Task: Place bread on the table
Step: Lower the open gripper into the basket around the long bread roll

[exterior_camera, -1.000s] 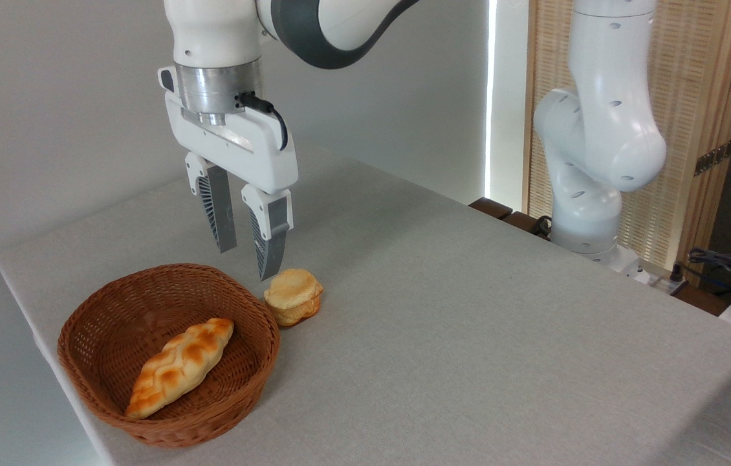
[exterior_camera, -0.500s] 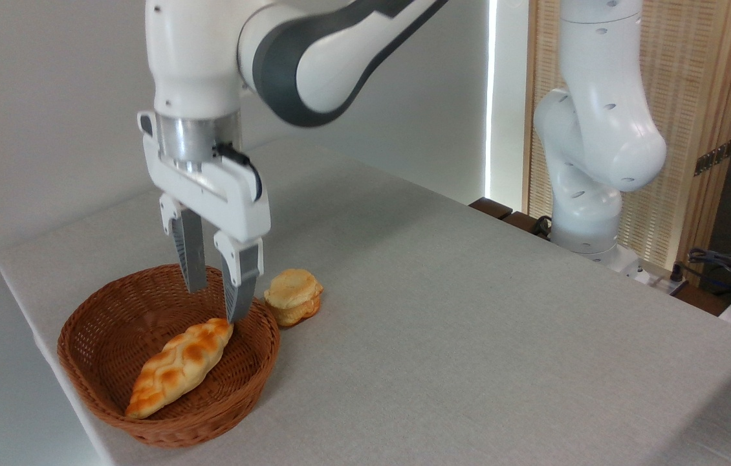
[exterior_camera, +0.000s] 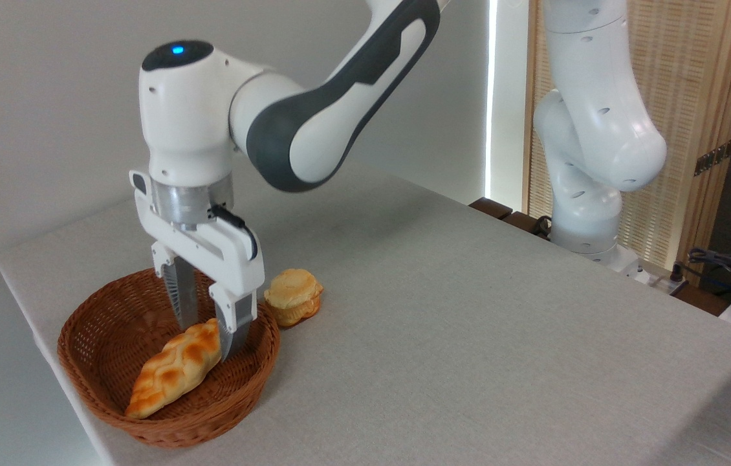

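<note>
The bread [exterior_camera: 174, 367], a braided golden-brown loaf, lies slanted inside a brown wicker basket [exterior_camera: 94, 336] at the near left of the table [exterior_camera: 469, 323]. My gripper [exterior_camera: 207, 338] is lowered into the basket with its two fingers on either side of the loaf's upper right end. The fingers stand apart, so the gripper is open. The near finger hides the very tip of the loaf.
A small round bun [exterior_camera: 294, 296] sits on the cloth just right of the basket, close to my gripper. The basket stands near the table's left edge. The arm's white base [exterior_camera: 589, 213] rises at the far right, with cables [exterior_camera: 728, 265] beyond it.
My gripper has come down and to the left, from above the bun's side into the basket, until its fingers flank the end of the loaf. The bread and bun have not moved.
</note>
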